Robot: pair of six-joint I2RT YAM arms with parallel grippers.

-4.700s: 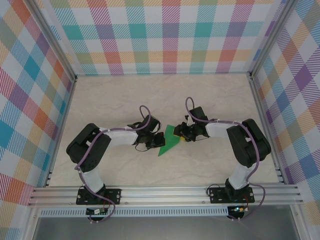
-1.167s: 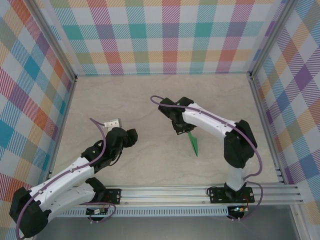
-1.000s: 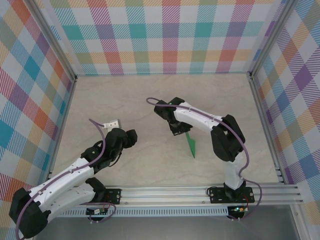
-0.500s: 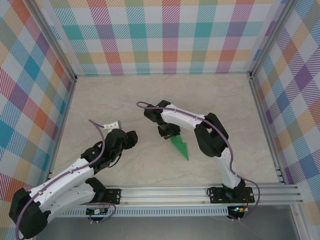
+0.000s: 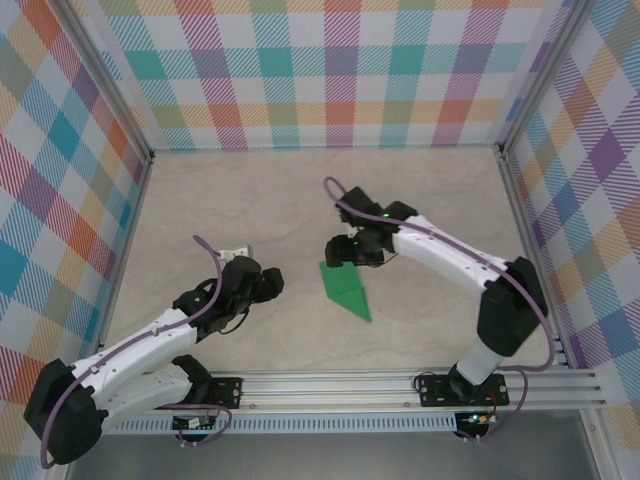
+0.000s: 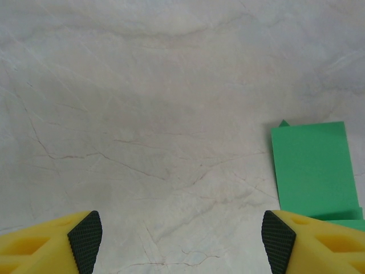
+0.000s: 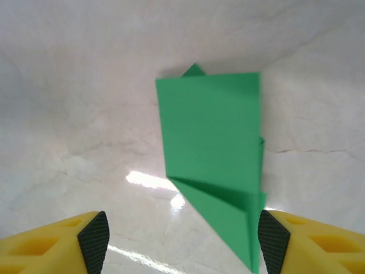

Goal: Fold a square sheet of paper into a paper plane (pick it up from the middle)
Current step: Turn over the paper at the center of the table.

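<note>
The square sheet of paper lies on the table folded into a green paper plane (image 5: 345, 288), a flat pointed shape with its tip toward the near right. My right gripper (image 5: 338, 251) hovers just behind its blunt end, open, with nothing between the fingers. In the right wrist view the paper plane (image 7: 212, 142) lies on the table ahead of the open right gripper (image 7: 182, 242), its tip running down beside the right pad (image 7: 271, 242). My left gripper (image 5: 270, 283) stands open to the left of the plane, apart from it. In the left wrist view the paper plane (image 6: 312, 168) lies ahead on the right of the left gripper (image 6: 182, 238).
The marble-look table (image 5: 250, 200) is walled by checked panels on three sides, with aluminium rails (image 5: 330, 385) along the near edge. The right arm (image 5: 450, 260) reaches across from the near right.
My right gripper has opened and let go of the plane, which now lies flat and looks wider. The right arm has swung back to the right. The left gripper has edged toward the plane.
</note>
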